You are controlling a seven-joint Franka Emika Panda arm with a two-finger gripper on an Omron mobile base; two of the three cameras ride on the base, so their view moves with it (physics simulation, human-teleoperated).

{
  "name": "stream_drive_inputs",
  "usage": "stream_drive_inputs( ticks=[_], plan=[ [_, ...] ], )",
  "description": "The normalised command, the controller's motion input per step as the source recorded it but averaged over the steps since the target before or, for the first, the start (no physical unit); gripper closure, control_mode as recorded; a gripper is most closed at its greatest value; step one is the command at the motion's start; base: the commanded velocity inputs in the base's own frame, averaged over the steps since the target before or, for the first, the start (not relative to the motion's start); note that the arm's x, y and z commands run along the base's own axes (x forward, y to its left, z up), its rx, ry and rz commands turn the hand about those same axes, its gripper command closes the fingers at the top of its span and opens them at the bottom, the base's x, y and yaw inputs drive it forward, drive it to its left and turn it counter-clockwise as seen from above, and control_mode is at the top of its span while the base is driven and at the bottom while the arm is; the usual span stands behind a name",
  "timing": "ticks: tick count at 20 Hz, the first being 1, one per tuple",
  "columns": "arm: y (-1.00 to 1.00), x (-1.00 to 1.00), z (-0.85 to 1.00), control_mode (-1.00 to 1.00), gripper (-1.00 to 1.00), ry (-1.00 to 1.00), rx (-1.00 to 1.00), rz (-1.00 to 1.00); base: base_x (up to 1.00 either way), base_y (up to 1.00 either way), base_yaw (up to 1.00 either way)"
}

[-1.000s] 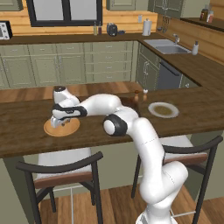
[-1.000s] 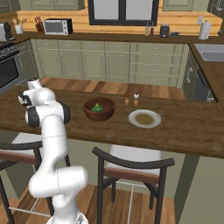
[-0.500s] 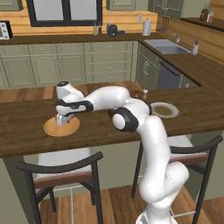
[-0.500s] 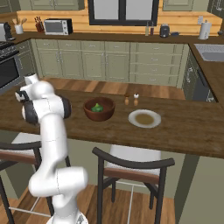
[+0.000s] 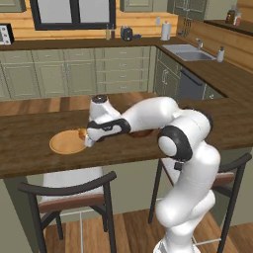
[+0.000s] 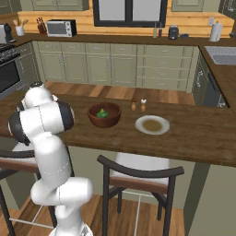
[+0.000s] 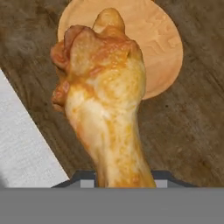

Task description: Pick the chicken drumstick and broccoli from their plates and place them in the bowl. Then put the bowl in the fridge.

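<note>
Gripper [image 5: 87, 140] is clamped on the chicken drumstick [image 7: 103, 105]. In the hand view the meat rises straight up from between the jaws, thick end away from the camera, lifted clear of the tan plate [image 7: 164, 41], which lies bare on the counter below it.

From the left base view, the drumstick [image 5: 81, 133] shows as a small orange lump at the gripper, just over the right rim of the tan plate [image 5: 63, 144]. That plate sits near the counter's [image 5: 29, 148] front edge, above the left stool [image 5: 69, 195]. Bare wood to its left and behind it.

The forearm lies low and roughly level over the counter, running from the elbow out to the plate. It crosses in front of the bowl [image 5: 142, 133], so just a dark sliver of its lower side peeks out under it there.

Right base view gives the bowl [image 6: 104, 115] cleanly: dark wood, mid-counter, set back from the front edge, with the broccoli [image 6: 102, 113] lying inside on the bottom. Just right of it sits the pale grey plate [image 6: 152, 125], apart from the bowl, with a brownish patch in its centre. Two small shakers [image 6: 138, 105] stand behind the gap between bowl and grey plate. Open counter runs right of the grey plate.
</note>
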Motion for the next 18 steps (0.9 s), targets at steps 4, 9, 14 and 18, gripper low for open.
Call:
stream_drive_inputs(
  ticks=[4, 9, 14, 18],
  plan=[
    [-0.92, -0.13, 0.79, -1.0, 1.0, 0.0, 0.17, 0.0, 0.0, 0.0, 0.0],
    [-0.77, 0.23, 1.0, -1.0, 1.0, 0.04, 0.14, -0.02, 0.0, 0.0, 0.0],
    [-0.93, 0.33, 0.69, -1.0, 1.0, 0.13, 0.03, -0.06, 0.0, 0.0, 0.0],
    [-0.98, 0.61, 0.32, -1.0, 1.0, 0.21, 0.0, -0.09, 0.0, 0.0, 0.0]
  ],
)
